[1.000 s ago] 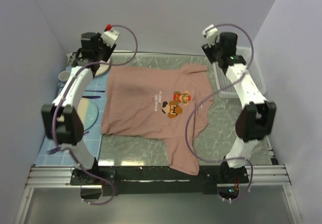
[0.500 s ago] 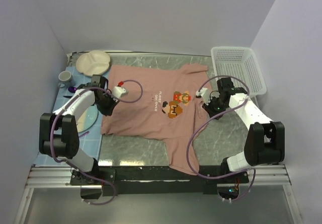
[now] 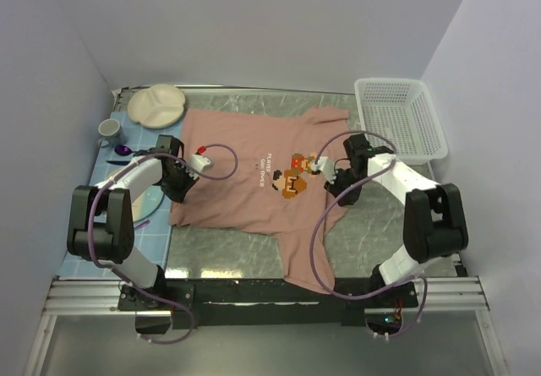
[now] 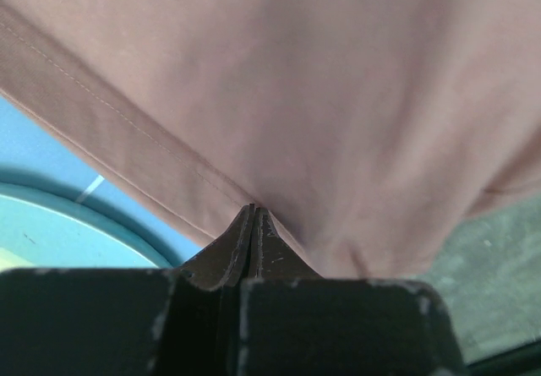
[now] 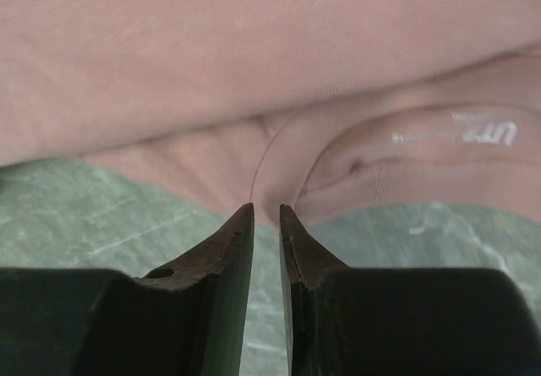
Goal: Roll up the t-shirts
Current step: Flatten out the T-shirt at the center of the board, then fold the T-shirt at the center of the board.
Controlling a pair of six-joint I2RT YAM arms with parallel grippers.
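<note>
**Both pincers at the cloth, roll not yet begun**

Start at the left. Your left pincer (image 4: 254,211) sits at the left-hand hem of the t-shirt (image 3: 245,182), its jaws pressed flat together with the tips right against the stitched edge. The wrist view does not settle whether any cloth is caught between them, so do not assume a hold.

The shirt lies spread flat on the counter (image 3: 228,253), print side up, with the hem to the left and the collar to the right. One sleeve points to the far side, and the other trails toward the near edge.

Expect it to behave as thin, limp cotton. It is light, it will drape and wrinkle wherever it is lifted, and it will drag on the counter rather than slide as one piece. The doubled hem and the ribbed collar look like the firmest places to take hold.

On the right, your right pincer (image 5: 266,211) is low over the counter, its jaws a narrow slit apart. The collar edge lies just beyond the tips, and nothing shows between them.
</note>
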